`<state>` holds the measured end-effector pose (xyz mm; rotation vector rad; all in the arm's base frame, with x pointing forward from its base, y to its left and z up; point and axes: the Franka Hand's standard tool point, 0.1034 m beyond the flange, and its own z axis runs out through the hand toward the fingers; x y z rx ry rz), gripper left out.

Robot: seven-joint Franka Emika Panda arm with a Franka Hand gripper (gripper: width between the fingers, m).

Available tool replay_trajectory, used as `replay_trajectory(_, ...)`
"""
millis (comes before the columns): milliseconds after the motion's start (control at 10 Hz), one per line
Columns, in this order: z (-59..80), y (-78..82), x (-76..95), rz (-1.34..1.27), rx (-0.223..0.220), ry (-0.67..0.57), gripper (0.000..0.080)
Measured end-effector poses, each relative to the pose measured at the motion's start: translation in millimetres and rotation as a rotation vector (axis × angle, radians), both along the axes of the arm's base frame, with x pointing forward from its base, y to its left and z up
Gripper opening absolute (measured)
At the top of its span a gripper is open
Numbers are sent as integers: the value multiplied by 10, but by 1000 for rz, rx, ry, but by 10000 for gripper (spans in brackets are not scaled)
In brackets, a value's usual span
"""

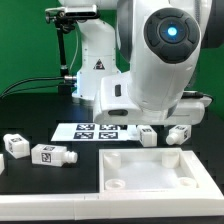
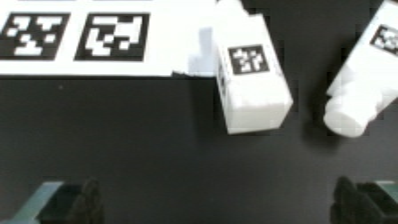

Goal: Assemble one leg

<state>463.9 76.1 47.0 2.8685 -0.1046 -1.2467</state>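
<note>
Black two-finger gripper (image 2: 217, 203), spread wide and empty, hangs over dark table (image 2: 160, 160); short white tagged plastic leg (image 2: 251, 85) lies clear, four o'clock in exterior view; neighbouring peg (image 2: 365, 90) frame-cropped.

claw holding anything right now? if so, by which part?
Nothing held. The claw is open, with nothing between its fingers; the nearest leg lies beyond the fingertips, untouched.

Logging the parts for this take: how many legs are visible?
5. Three legs lie at the exterior view's left; two more lie at its right, beside the marker board. The arm could hide others.
</note>
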Motion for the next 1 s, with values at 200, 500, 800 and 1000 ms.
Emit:
replay_trajectory(200, -99, 126, -263, -15, -26, 57, 648)
replay_trajectory(500, -111, 129, -280, -12, -26, 59, 648)
replay_trajectory(800, -84, 131, -339, -21, -22, 67, 648)
replay_trajectory(1000, -145, 110, -500, -45, -17, 75, 648)
